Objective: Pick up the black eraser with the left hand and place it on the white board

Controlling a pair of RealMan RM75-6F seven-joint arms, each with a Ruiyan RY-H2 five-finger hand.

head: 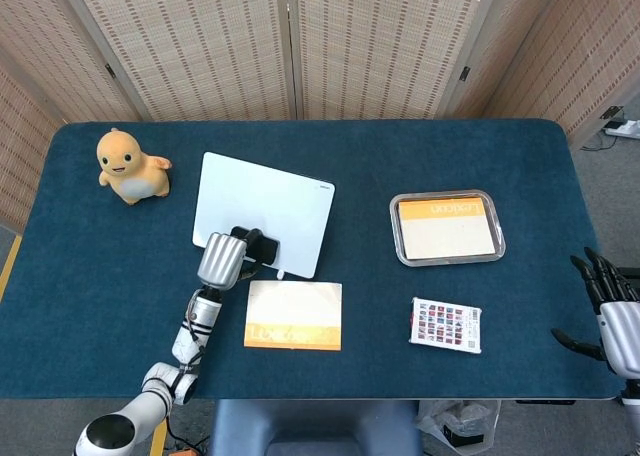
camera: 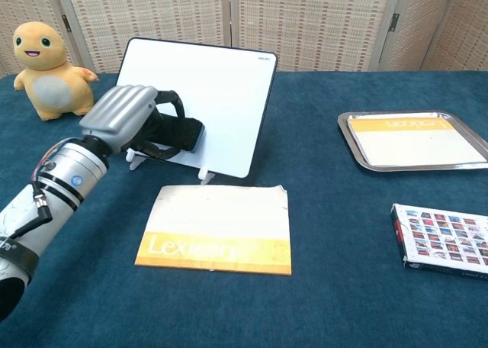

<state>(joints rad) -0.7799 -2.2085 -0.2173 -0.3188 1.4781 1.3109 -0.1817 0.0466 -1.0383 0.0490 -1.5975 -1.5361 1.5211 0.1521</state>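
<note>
The left hand [camera: 126, 115] grips the black eraser [camera: 183, 133] with its fingers curled around it, and holds it up against the lower left part of the white board [camera: 213, 96], which stands tilted back on small white feet on the blue surface [camera: 343, 287]. From the head view the same hand [head: 221, 257] sits at the board's [head: 265, 208] near edge, the eraser [head: 262, 249] poking out past the knuckles over the white face — whether the eraser actually touches the board cannot be told from either view. The left forearm runs down and toward the robot from the hand, with thin wires showing along it in the chest view. Just in front of the board lies a flat cream-and-orange booklet [camera: 217, 230] printed with the word Lexicon. A yellow plush toy [camera: 47, 69] sits at the far left of the surface, well apart from the board. To the right, a metal tray [camera: 347, 130] holds a second cream-and-orange booklet [camera: 408, 140], and nearer the robot lies a small box with a colourful grid on its top [camera: 442, 245]. The right hand [head: 610, 311] shows only in the head view, at the right edge beyond the surface — fingers spread apart, holding nothing. Woven folding screens [head: 300, 36] stand behind.
</note>
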